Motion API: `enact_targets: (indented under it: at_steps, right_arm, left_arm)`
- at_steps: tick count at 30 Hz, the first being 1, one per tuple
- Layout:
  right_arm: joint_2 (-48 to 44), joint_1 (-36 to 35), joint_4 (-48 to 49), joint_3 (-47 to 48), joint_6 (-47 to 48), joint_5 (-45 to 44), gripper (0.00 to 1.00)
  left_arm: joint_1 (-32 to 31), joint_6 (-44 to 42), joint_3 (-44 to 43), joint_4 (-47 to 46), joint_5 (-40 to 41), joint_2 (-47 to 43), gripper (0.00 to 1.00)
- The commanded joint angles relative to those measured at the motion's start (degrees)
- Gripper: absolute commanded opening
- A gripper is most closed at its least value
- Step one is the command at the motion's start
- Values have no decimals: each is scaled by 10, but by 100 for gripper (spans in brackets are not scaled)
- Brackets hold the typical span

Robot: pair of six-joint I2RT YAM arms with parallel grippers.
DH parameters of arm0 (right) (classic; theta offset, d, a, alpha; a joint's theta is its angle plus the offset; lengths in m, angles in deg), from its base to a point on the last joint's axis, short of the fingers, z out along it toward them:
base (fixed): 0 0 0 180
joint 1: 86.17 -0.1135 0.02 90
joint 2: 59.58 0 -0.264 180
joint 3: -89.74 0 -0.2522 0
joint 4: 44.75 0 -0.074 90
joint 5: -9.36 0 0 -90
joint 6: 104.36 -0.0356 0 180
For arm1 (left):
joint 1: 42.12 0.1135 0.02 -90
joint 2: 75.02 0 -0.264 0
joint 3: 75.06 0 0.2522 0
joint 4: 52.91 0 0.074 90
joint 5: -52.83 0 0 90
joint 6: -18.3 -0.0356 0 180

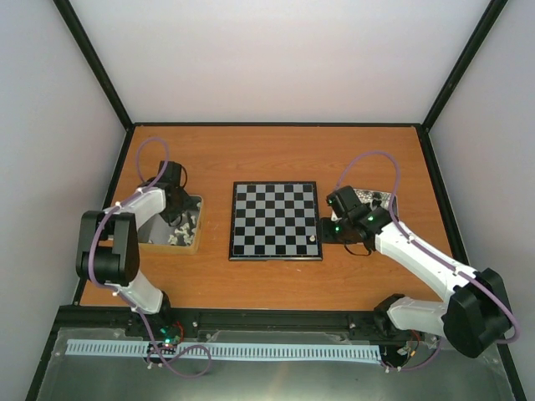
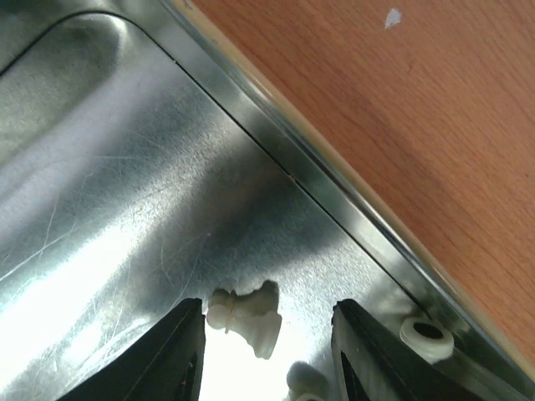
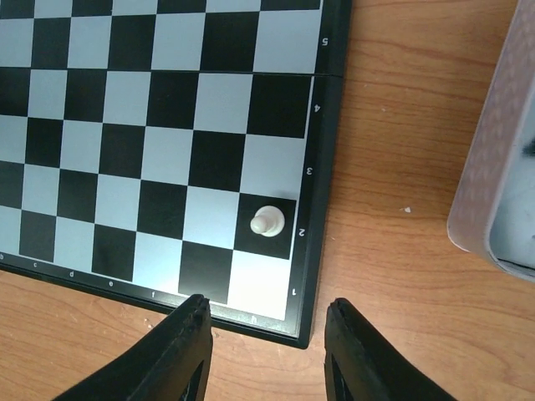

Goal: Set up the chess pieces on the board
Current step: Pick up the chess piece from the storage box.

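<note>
My left claw [image 2: 267, 316] spread around a cream piece [image 2: 247, 317], maybe touching, left of the board [image 1: 274, 219]; right claw [image 3: 267, 305] spread over its corner.

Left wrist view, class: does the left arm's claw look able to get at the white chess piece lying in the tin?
Probably yes: the left claw straddles the white chess piece, which lies on its side on the floor of the tin, with nothing in between.

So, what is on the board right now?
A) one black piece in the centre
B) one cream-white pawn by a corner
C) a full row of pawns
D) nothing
B: a lone cream-white pawn stands on the board, in the edge column one row from the corner.
</note>
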Motion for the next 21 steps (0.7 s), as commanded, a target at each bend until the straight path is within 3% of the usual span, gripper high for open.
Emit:
enact_targets:
  at_steps: [1,5,11,21]
  right_arm:
    - [-22,3,8,-13,-2,-26,39]
    - [-28,3,6,-13,-2,-29,39]
    - [-30,3,6,-15,-3,-38,38]
    - [-28,3,14,-25,-6,-42,37]
  left_arm:
    - [4,5,-31,10,27,26,42]
    - [4,-6,-26,-3,10,37,40]
    - [4,-3,-2,-18,-8,28,26]
    - [4,-22,20,-12,-10,7,25]
